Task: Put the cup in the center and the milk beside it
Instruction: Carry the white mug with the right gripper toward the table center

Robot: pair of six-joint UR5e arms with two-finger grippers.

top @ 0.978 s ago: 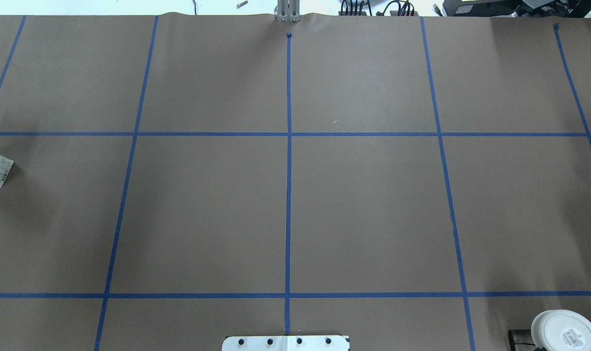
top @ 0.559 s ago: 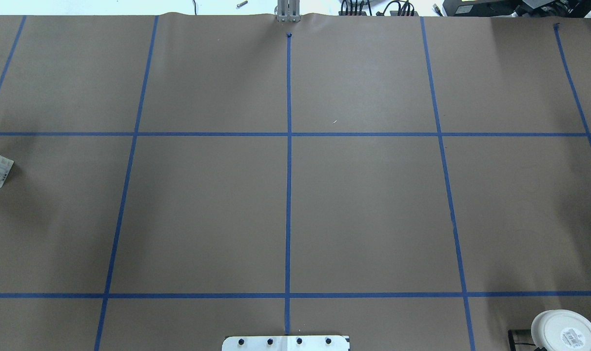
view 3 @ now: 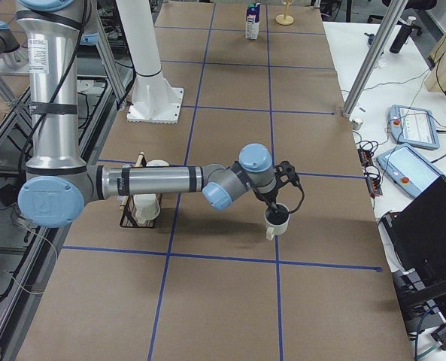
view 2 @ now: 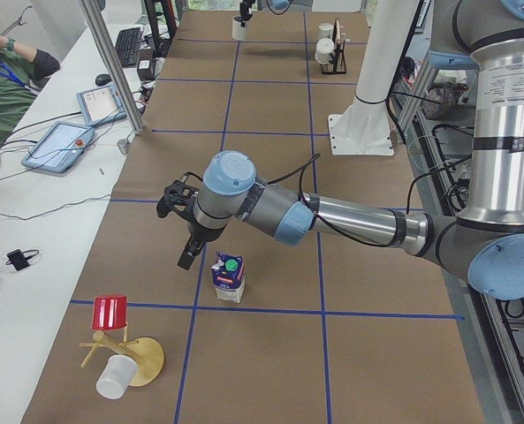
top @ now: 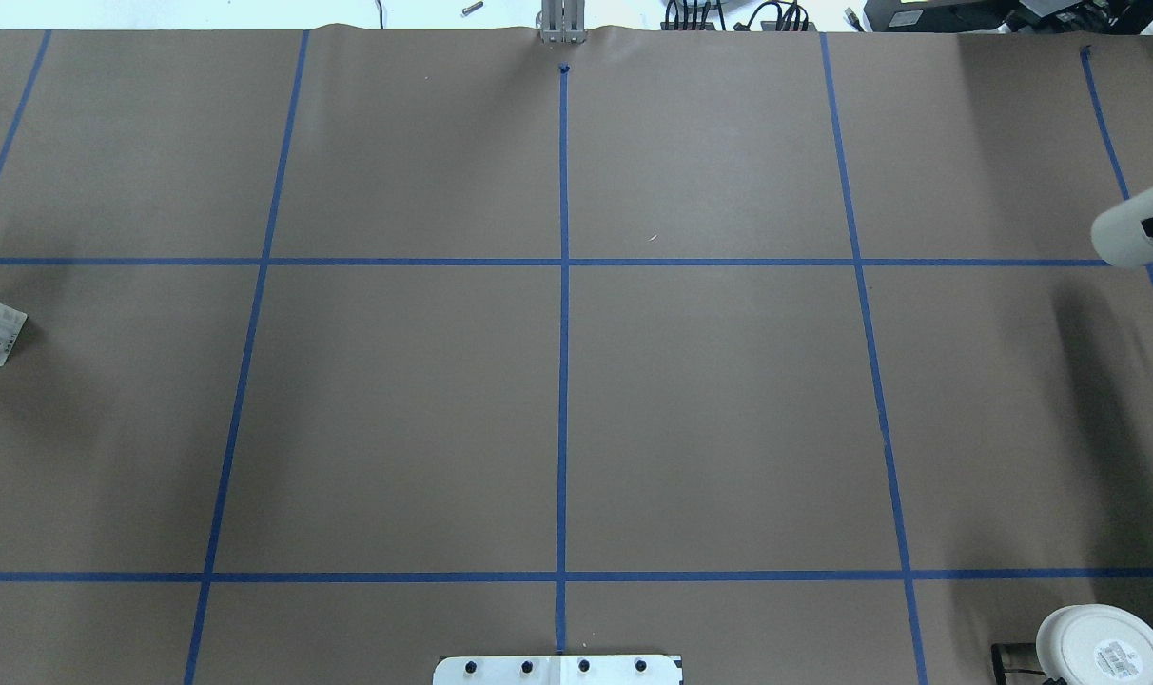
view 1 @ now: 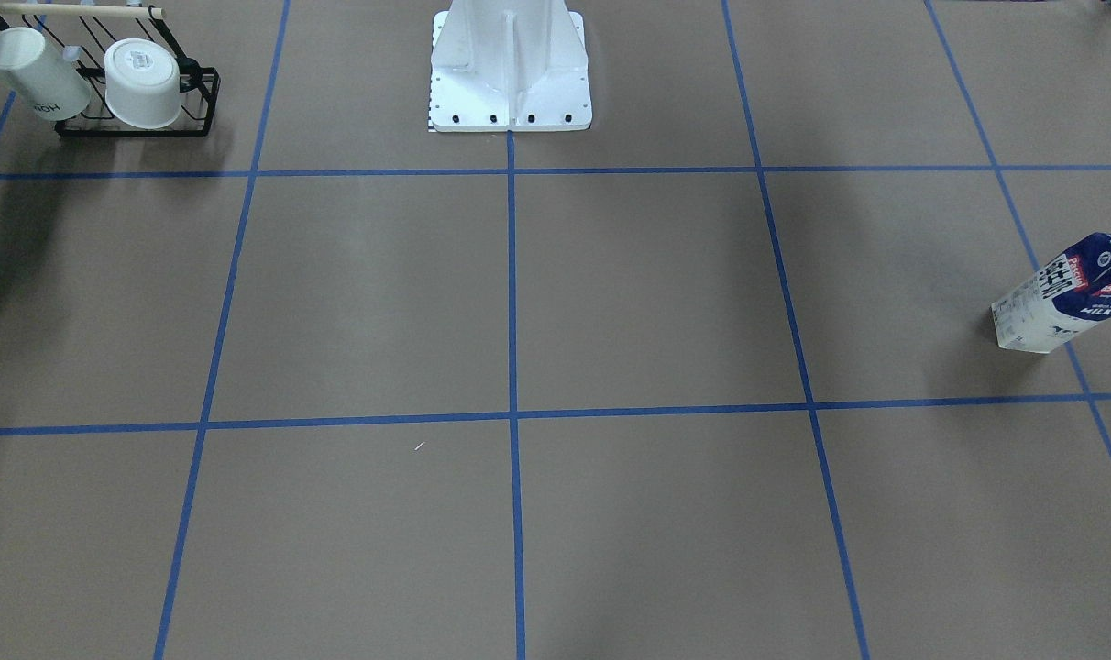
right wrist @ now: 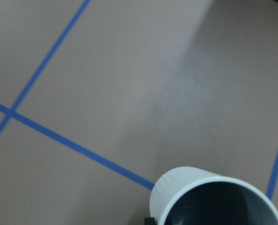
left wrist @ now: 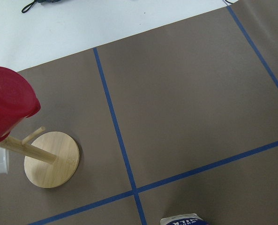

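Note:
The cup (top: 1130,235) is a plain white mug with a dark grey inside. It shows at the right edge of the overhead view, and in the right wrist view (right wrist: 209,197). My right gripper (view 3: 280,208) is shut on its rim, one finger inside. The milk (view 1: 1066,293) stands upright at the table's left end, also seen in the exterior left view (view 2: 229,276). My left gripper (view 2: 187,257) hangs just beside it, apart from it; it is wide open. The center (top: 564,419) is bare brown surface crossed by blue tape.
A black wire rack (view 1: 138,124) holds two other white cups near the robot's right side. A wooden mug tree (left wrist: 51,161) with a red cup (view 2: 110,313) stands beyond the milk. The white robot base (view 1: 510,82) sits at the table's near edge.
The cup, held by my right gripper, has come into the overhead view at its right edge. The milk has not moved.

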